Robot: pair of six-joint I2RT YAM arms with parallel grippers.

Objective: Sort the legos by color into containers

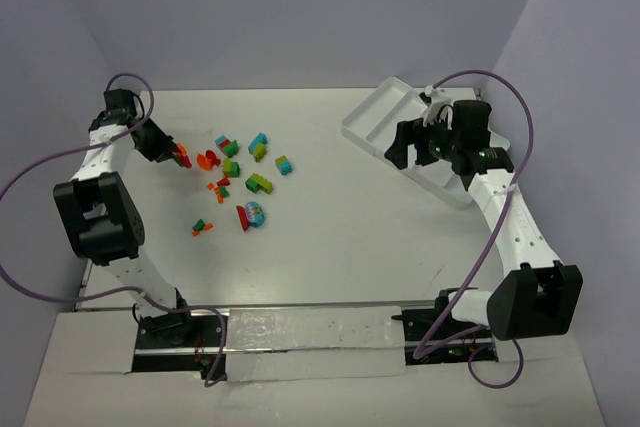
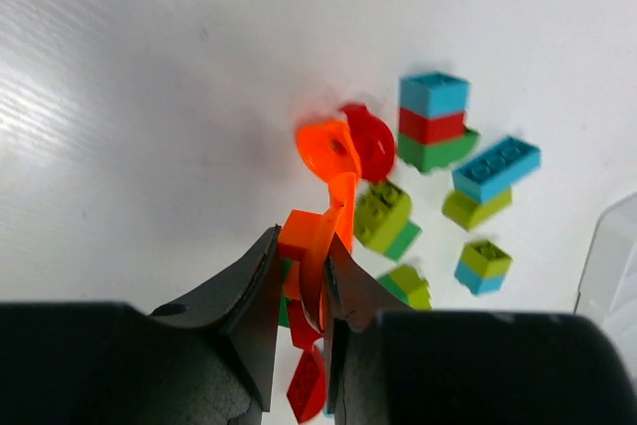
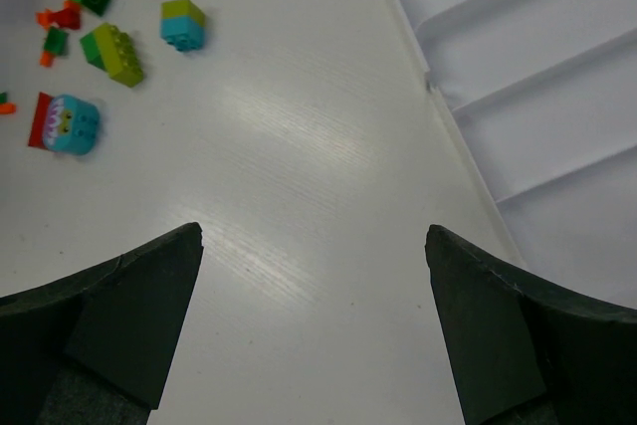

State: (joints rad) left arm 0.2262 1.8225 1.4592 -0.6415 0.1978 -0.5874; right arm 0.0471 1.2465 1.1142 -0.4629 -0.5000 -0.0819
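My left gripper (image 2: pixel 302 251) is shut on a slim orange lego (image 2: pixel 317 236) at the left edge of the lego pile; in the top view the left gripper (image 1: pixel 176 154) sits at the table's left side. More legos (image 1: pixel 245 172) lie scattered to its right in red, green, yellow-green and cyan. An orange round piece (image 2: pixel 326 146) and a red one (image 2: pixel 373 141) lie just beyond the held brick. My right gripper (image 3: pixel 314 236) is open over bare table, beside the white tray of containers (image 1: pixel 385 112). Its compartments (image 3: pixel 518 67) show no bricks.
A cyan-red-green stack (image 2: pixel 434 121) and a cyan-on-yellow-green pair (image 2: pixel 488 181) lie past the left fingers. A yellow-green-on-cyan pair lies nearest the right gripper. Purple cables loop from both arms. Walls close in on the left and right.
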